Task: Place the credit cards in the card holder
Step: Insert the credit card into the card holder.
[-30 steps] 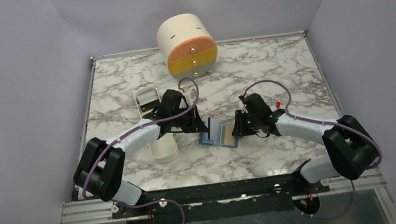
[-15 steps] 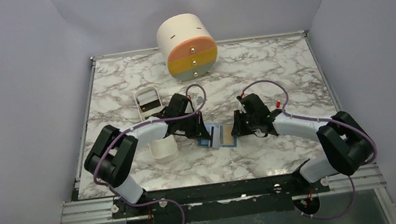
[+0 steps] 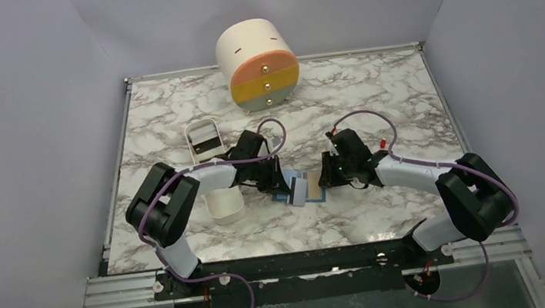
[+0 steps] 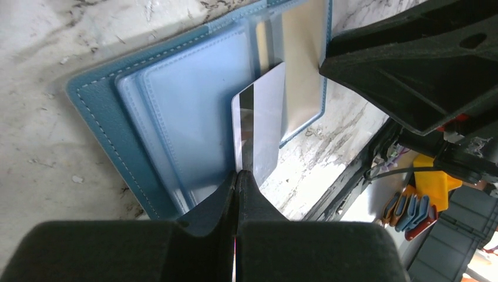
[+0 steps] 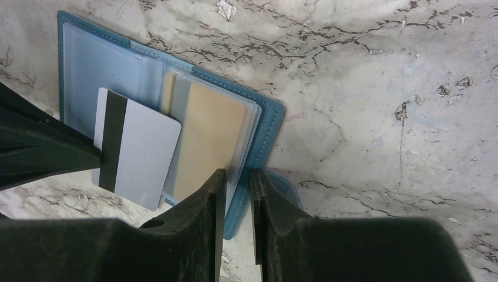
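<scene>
The blue card holder (image 3: 312,190) lies open on the marble, pale sleeves up (image 4: 176,106). A gold credit card (image 5: 205,135) sits inside its right sleeve. My left gripper (image 4: 236,173) is shut on a grey credit card with a dark stripe (image 4: 261,132), holding it edge-on and slanted over the holder's middle (image 5: 138,147). My right gripper (image 5: 235,176) has its jaws closed to a narrow gap over the holder's right stitched edge (image 5: 267,138), beside its small flap. In the top view the two grippers (image 3: 282,184) (image 3: 325,177) face each other across the holder.
A long white tray (image 3: 217,207) lies left of the holder under the left arm, another striped card (image 3: 206,140) in its far end. A cream cylinder with orange, yellow and grey drawers (image 3: 259,62) stands at the back. Purple walls enclose the table.
The left arm has folded in, its elbow swinging right, and carried the grey card lower over the holder. The right jaws narrowed on the holder's edge, and the holder slid slightly left.
</scene>
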You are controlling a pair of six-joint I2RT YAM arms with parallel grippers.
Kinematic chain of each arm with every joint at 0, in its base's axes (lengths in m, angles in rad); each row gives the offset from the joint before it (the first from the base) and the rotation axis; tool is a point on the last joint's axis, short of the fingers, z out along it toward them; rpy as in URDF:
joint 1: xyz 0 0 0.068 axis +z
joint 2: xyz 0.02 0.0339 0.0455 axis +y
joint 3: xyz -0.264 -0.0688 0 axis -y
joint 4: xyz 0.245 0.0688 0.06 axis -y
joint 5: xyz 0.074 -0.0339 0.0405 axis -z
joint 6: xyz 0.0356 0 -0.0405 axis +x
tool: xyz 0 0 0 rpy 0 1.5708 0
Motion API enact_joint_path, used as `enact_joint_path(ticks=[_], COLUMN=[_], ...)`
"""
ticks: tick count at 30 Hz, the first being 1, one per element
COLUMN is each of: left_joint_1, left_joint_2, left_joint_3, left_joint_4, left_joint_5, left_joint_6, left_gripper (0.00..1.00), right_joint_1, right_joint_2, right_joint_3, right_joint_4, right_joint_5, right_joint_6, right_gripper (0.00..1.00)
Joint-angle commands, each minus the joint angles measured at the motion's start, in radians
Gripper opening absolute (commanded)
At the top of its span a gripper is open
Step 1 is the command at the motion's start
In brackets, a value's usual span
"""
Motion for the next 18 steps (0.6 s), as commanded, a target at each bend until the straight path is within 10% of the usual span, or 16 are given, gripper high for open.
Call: enact_joint_path(ticks=[1,18], left_joint_1=[-0.004,-0.004], left_joint_2=[0.021,-0.035], left_joint_3=[0.032,0.034], left_joint_4=[-0.01,-0.048], left_joint_5=[-0.073,-0.155], left_joint_6=[-0.012,-0.03], left_gripper=[0.0,0.0], right_joint_1=[0.004,0.004], right_joint_2=[0.014,0.002], right_joint_3=[-0.028,-0.035], right_joint_4=[0.018,0.015], right_joint_5=[0.059,0.054], right_joint_6=[-0.023,-0.03], right_gripper=[0.22,0.22])
